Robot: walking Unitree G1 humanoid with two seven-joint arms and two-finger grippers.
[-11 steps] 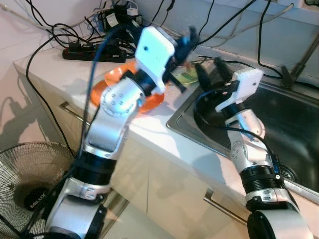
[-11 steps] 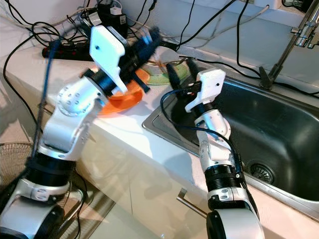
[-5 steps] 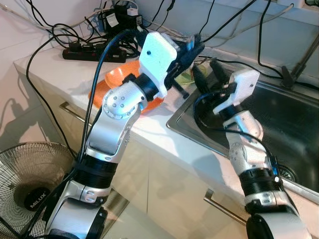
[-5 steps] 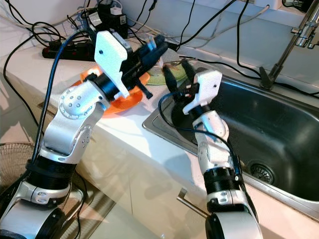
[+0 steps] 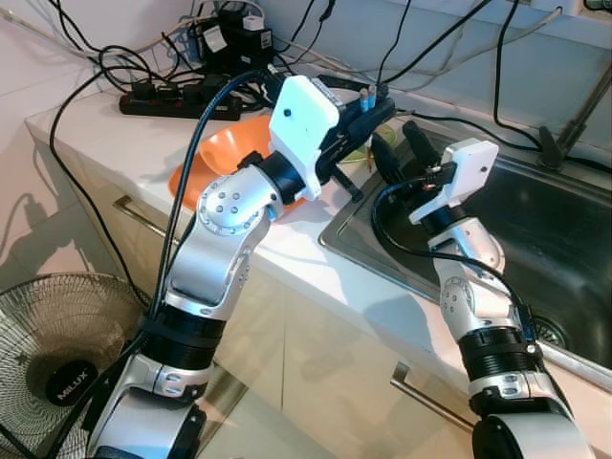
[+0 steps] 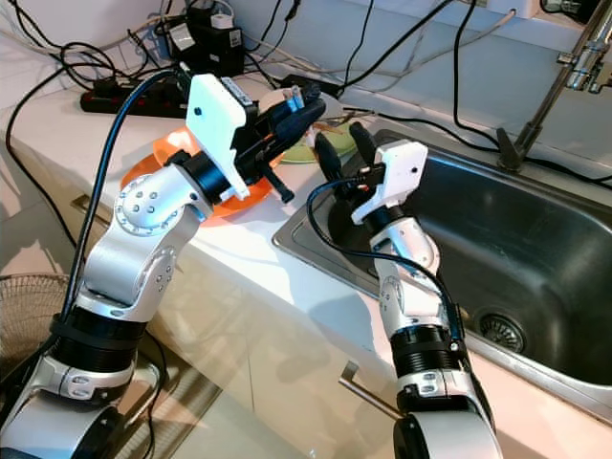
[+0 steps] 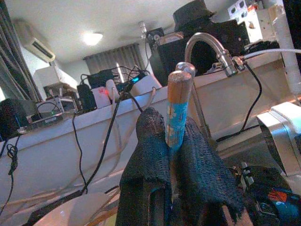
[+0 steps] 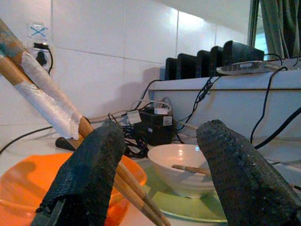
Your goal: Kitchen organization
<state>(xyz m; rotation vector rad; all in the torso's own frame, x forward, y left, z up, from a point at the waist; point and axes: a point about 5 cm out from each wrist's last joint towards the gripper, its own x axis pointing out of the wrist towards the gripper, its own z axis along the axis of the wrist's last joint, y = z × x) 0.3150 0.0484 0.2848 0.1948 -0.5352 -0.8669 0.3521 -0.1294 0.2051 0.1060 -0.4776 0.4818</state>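
My left gripper (image 6: 304,103) is shut on a pair of wooden chopsticks (image 7: 178,108) wrapped in blue and white tape. It is raised over the counter by the sink's near-left corner. My right gripper (image 6: 344,145) stands open just to its right, above the sink's left rim. In the right wrist view the chopsticks (image 8: 42,101) slant past one of its black fingers (image 8: 89,165). Behind them sits an orange plate (image 5: 206,158). A white bowl (image 8: 181,160) with one chopstick in it rests on a green plate (image 8: 197,205).
The steel sink (image 5: 564,239) takes up the right side, with a faucet (image 6: 564,76) at its back. A power strip (image 5: 172,96) and tangled cables line the counter's rear. A floor fan (image 5: 57,335) stands at the lower left. Cabinet handles (image 5: 430,397) run below the counter edge.
My left gripper has swung right and steadied with the chopsticks, ending closer to the right gripper. More of the orange plate now shows. The right gripper has shifted slightly.
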